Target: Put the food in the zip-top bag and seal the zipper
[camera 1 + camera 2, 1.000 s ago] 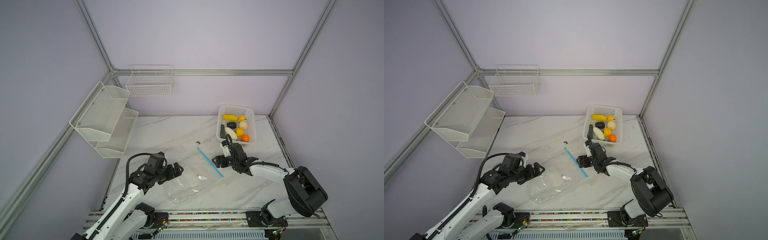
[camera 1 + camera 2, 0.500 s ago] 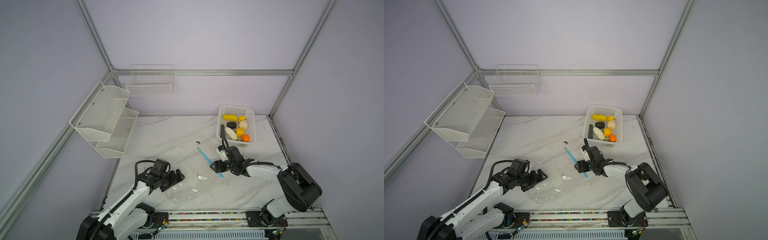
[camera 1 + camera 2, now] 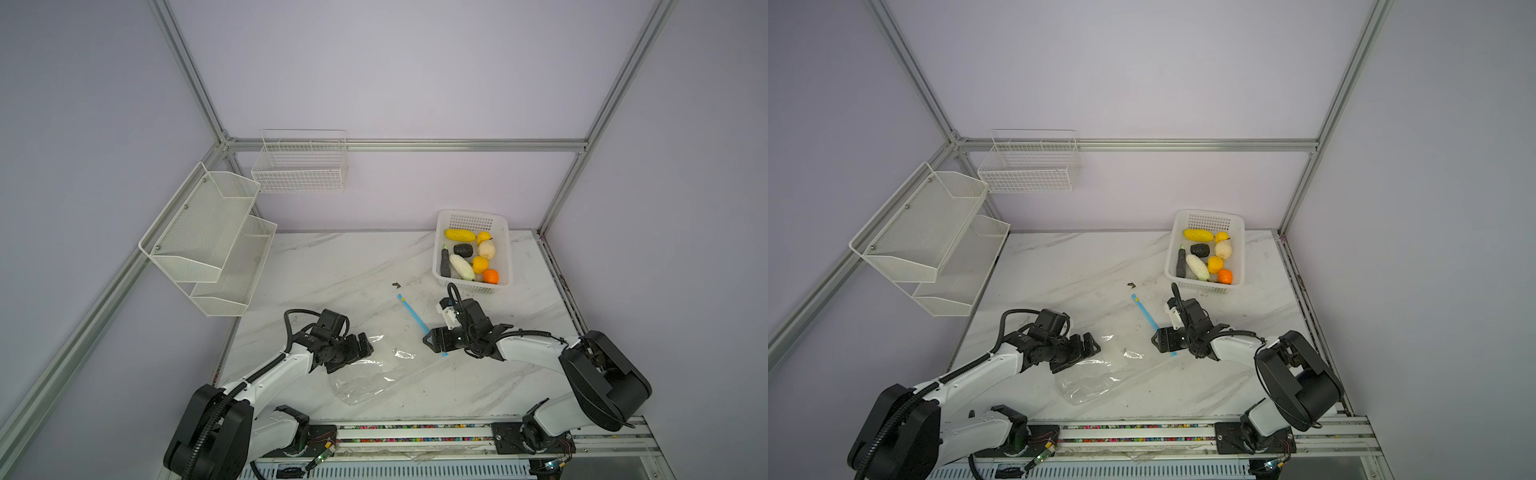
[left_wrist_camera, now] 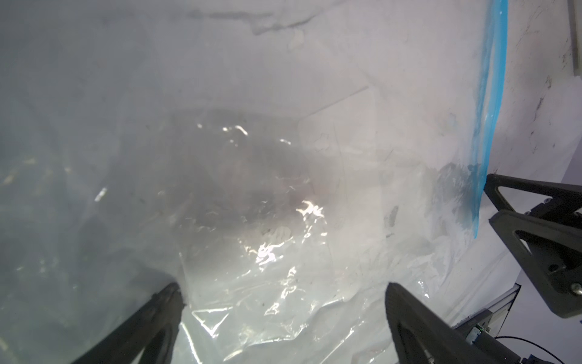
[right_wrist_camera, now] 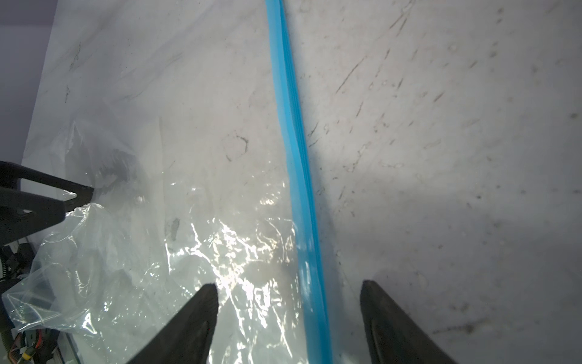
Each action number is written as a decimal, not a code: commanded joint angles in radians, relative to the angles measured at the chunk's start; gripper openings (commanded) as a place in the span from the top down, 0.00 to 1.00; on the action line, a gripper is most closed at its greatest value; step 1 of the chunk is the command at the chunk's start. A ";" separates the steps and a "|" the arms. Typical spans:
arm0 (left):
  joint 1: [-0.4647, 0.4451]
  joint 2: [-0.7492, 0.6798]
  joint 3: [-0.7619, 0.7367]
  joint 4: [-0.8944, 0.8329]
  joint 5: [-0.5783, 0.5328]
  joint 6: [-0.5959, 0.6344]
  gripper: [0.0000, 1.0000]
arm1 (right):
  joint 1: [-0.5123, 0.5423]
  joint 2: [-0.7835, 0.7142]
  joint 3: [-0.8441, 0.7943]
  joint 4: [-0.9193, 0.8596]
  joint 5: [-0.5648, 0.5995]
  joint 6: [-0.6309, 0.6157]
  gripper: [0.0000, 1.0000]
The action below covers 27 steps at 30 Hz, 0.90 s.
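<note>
Left of centre, low in a top view, the left gripper (image 3: 362, 348) sits at the bag (image 3: 374, 380)'s left edge, jaws spread as wide as they go. Its wrist camera shows crinkled film lying between the two fingers and nothing pinched. Whether the tips actually press the plastic I can't quite tell through the glare.

Moving right: the bag lies flat in the lower middle, clear and empty. The zipper (image 3: 413, 313) runs along its right side as a thin blue line, slanting from upper left down to lower right.

And here's the key spot: the right gripper (image 3: 430, 338) is parked right over the zipper's lower end. It is plainly the nearer arm to the mouth. Its wrist view has the blue strip passing lengthwise between the fingers, closer to one of them, jaws well apart and closed on nothing.

Upper right, all the food (image 3: 461, 266) waits in the basket (image 3: 471, 215), well apart from the bag.
</note>
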State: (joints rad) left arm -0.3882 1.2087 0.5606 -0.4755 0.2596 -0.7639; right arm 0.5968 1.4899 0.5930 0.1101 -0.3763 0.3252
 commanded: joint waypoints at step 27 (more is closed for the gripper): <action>0.087 0.247 0.335 0.003 -0.067 0.220 0.00 | 0.146 -0.019 -0.151 0.250 -0.185 0.281 0.31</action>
State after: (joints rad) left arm -0.3115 1.4651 0.8013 -0.4690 0.1867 -0.5789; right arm 0.7094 1.4422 0.4492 0.3004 -0.5499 0.5468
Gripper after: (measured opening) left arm 0.999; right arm 0.690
